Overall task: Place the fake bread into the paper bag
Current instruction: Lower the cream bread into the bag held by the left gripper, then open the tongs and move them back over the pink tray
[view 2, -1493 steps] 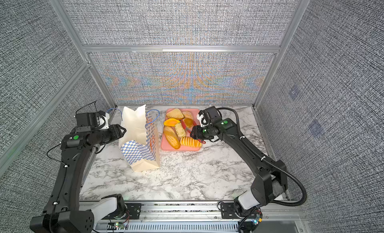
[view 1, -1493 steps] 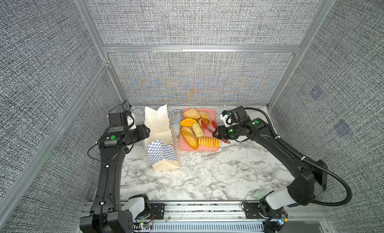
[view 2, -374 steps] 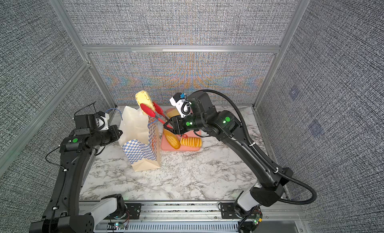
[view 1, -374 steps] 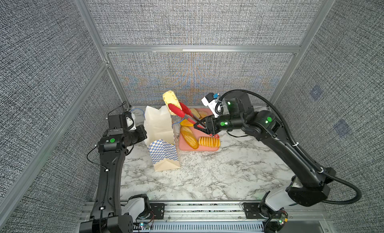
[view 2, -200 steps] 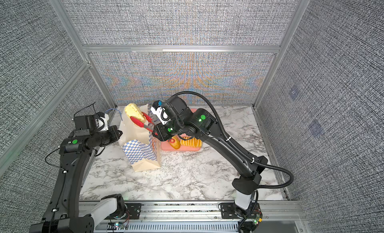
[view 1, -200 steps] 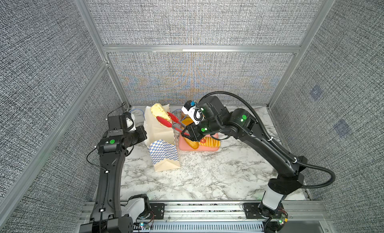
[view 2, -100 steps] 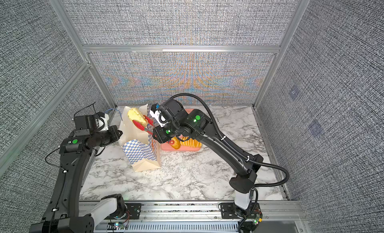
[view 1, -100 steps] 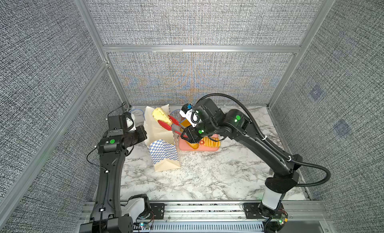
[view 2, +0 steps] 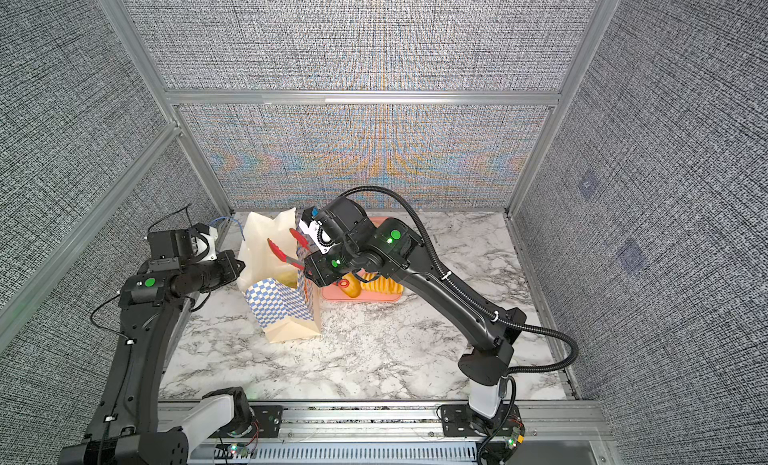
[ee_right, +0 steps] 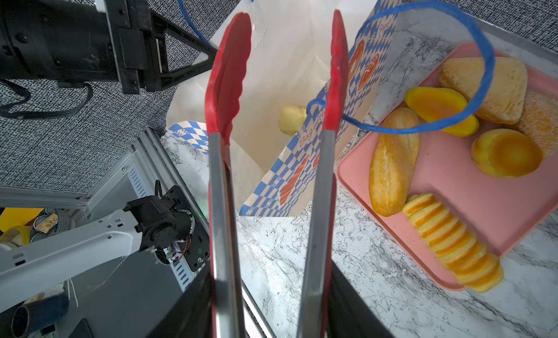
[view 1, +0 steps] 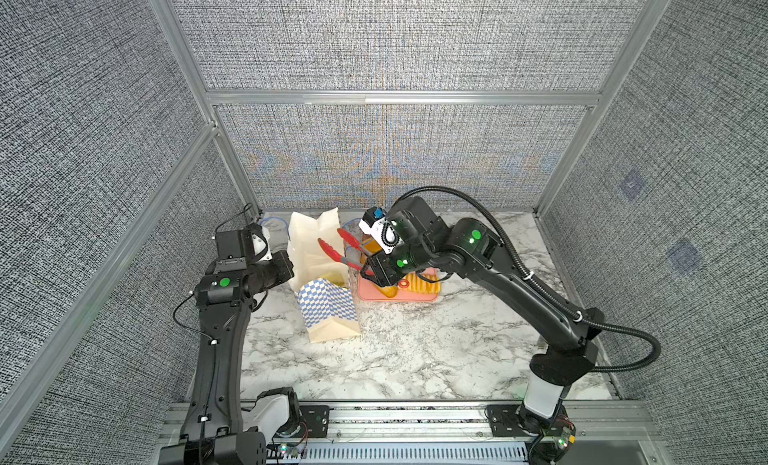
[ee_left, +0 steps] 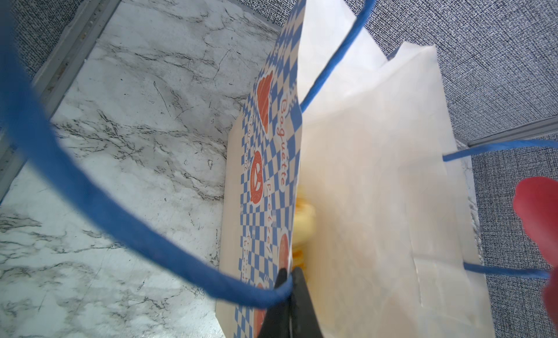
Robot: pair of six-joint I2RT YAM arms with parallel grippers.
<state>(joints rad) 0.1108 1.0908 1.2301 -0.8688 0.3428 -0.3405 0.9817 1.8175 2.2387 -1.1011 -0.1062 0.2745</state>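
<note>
Currently: fake bread (ee_right: 507, 152), 1 pale piece (ee_right: 291, 119) inside the paper bag (ee_right: 280, 64); 6 visible on pink tray (ee_right: 483, 206) just beside it, right-arm side. Nearest, long loaf (ee_right: 392, 161), axis roughly along the red tongs (ee_right: 226, 110). Tongs spread, empty, over bag mouth, clamped in right gripper (view 1: 368, 271). Bag rim pinched by left gripper (ee_left: 288, 291).

Locate the red tongs (ee_right: 228, 73): steel arms, red tips, with the tips standing apart. You will find the pink tray (ee_right: 447, 176) lying flat on the marble tabletop (view 1: 415, 350), toward the back. Grey woven panels (view 1: 374, 39) in aluminium framing (view 1: 399, 97) enclose the tabletop on three sides.
</note>
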